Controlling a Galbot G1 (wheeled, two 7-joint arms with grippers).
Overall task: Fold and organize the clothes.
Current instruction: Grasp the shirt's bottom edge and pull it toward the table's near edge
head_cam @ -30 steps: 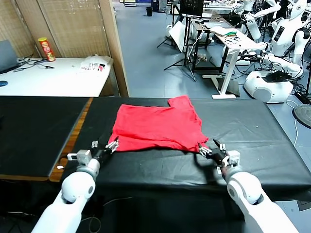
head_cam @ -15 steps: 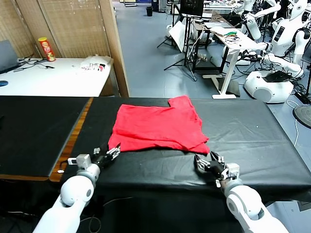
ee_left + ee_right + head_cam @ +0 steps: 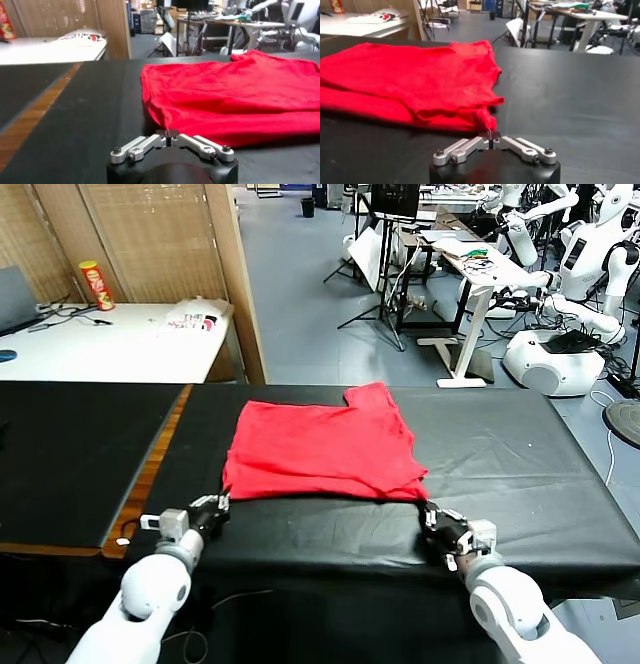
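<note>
Left gripper (image 3: 169, 133) | right gripper (image 3: 490, 140) | 2 jaws pinch T-shirt (image 3: 322, 449) near corners | lift both evenly, hem taut

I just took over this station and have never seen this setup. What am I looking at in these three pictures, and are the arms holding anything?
This is a two-armed robot standing at a black table. The wide picture comes from its head camera, looking down; the other two come from cameras on each wrist. A red T-shirt, partly folded, lies on the table. The left gripper is at the shirt's near left corner and the right gripper at its near right corner. In each wrist picture the fingers are shut, pinching the shirt's hem: left, right. So both arms hold the shirt by its near edge. Behind are a white table, a red can and other robots.
</note>
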